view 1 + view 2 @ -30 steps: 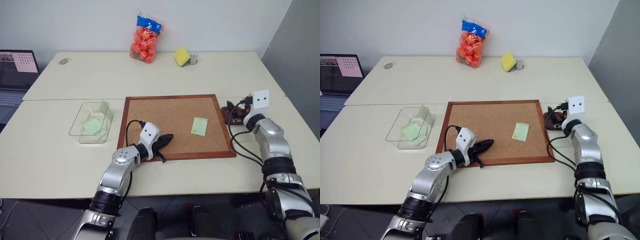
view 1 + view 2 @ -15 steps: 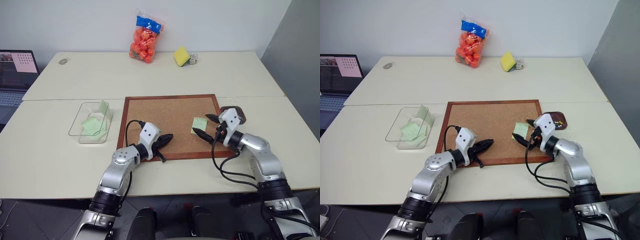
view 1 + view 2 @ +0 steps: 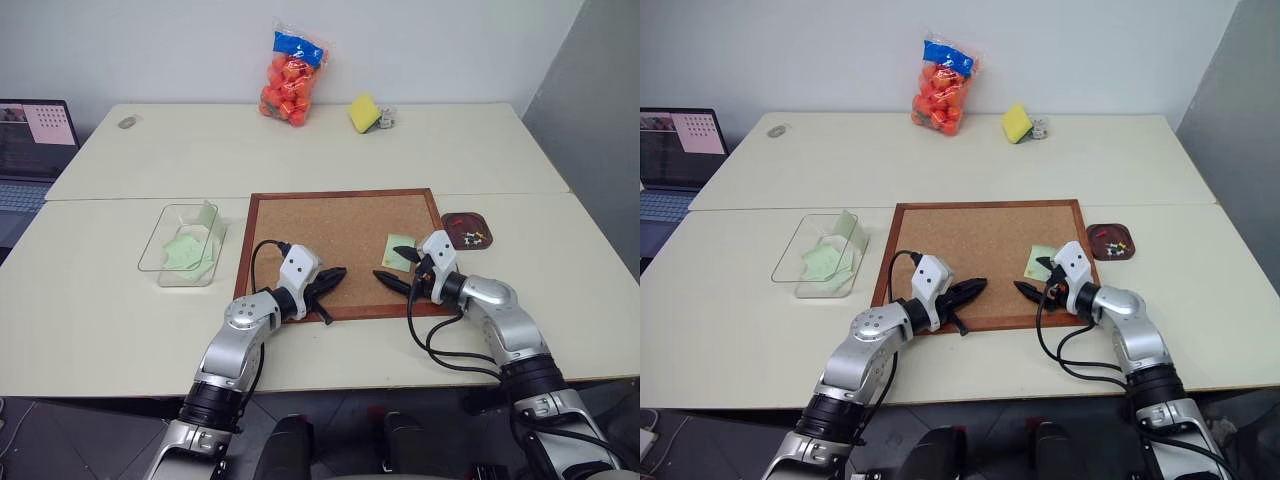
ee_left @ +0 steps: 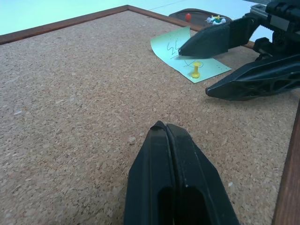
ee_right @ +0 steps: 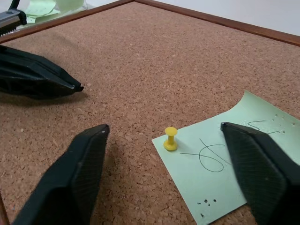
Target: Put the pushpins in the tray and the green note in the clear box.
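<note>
**A:** On the corkboard [image 3: 345,250], right side, where does the job stand?

**B:** One green note [image 5: 225,161] is pinned there by a single yellow pushpin [image 5: 170,138] standing upright near its corner. That pin is why the note hasn't gone anywhere, so my guess is pin first, paper after.

**A:** Your right tool?

**B:** Right tool [image 3: 398,266] sits low over the board at the note's near-left corner, fingers spread, one either side of the pin and not touching it. Pointed nearly level so the tips can take the pin's head from the sides.

**A:** Left one?

**B:** Left tool [image 4: 166,136] is pressed together, holding nothing, parked on the near-left part of the board, aimed across at the note. Well apart from it, probably just keeping out of the way.

**A:** Destinations?

**B:** Tray [image 3: 467,228] is on the worktop just off the board's right edge, near the far corner, with several pushpins [image 3: 472,237] already in it, a red one among them. Short carry for the right arm. Clear box [image 3: 183,243] is on the worktop left of the board, with green slips inside, one leaning on its wall.

**A:** Risk?

**B:** Pin is tiny. Closing off-centre could tip it or drag the paper.
</note>
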Controlling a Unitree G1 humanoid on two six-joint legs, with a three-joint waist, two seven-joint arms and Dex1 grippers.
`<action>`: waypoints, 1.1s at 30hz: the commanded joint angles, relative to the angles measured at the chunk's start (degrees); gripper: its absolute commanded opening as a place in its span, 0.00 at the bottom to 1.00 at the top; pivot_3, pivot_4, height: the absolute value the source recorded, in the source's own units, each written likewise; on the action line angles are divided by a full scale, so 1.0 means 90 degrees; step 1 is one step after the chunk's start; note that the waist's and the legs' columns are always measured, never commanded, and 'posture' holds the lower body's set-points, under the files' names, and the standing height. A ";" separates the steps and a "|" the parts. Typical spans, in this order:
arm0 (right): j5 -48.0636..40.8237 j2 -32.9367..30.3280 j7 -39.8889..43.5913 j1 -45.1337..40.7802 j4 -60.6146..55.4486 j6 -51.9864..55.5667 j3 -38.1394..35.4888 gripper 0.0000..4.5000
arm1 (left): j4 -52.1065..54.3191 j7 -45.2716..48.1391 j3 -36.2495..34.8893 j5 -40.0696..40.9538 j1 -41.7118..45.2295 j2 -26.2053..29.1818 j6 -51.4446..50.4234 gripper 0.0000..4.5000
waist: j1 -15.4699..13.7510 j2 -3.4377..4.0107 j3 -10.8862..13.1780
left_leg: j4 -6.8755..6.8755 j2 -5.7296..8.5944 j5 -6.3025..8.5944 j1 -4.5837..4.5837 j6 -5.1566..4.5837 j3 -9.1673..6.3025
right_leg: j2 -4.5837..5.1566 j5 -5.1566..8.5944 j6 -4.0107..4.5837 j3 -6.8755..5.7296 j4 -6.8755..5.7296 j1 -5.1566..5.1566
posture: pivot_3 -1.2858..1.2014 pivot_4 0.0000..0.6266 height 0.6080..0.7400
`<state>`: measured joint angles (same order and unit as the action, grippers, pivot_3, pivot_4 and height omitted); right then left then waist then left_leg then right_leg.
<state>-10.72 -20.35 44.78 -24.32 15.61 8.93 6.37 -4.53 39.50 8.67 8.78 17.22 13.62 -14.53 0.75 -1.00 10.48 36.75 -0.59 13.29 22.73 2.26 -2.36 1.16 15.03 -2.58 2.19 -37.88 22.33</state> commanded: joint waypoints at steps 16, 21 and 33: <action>0.0118 0.0176 0.0007 -0.0281 0.0154 -0.0283 -0.0051 0.04 | -0.0014 0.0010 0.0174 -0.0010 -0.0134 -0.0026 -0.0103 0.00 | 0.0005 0.0000 0.0000 | 0.0000 0.0000 0.0000 0.0000 0.0000 0.0000 | 0.0000 -0.0001 0.0002 0.0001 0.0000 0.0000 | 0.52 0.24 1.00; 0.0108 0.0178 0.0004 -0.0286 0.0151 -0.0284 -0.0063 0.01 | -0.0007 0.0010 0.0176 -0.0007 -0.0136 -0.0022 -0.0110 0.00 | 0.0006 0.0000 0.0000 | 0.0000 -0.0001 0.0000 0.0000 0.0000 0.0000 | 0.0000 -0.0002 0.0003 0.0000 0.0000 0.0000 | 0.52 0.24 1.00; -0.0303 0.0099 0.0021 -0.0308 -0.0324 -0.0105 -0.0427 0.01 | -0.0011 0.0005 0.0183 -0.0011 -0.0138 -0.0031 -0.0106 0.00 | 0.0007 0.0000 0.0000 | 0.0000 -0.0001 0.0000 0.0001 0.0000 -0.0001 | 0.0000 -0.0002 0.0004 0.0001 0.0000 0.0000 | 0.52 0.24 1.00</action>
<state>-10.31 -19.18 44.92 -25.84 17.71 8.03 5.78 -4.26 39.40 8.65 8.79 17.06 13.73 -14.56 0.80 -1.00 10.48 36.75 -0.59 13.29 22.74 2.26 -2.37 1.16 14.99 -2.53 2.19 -37.88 22.33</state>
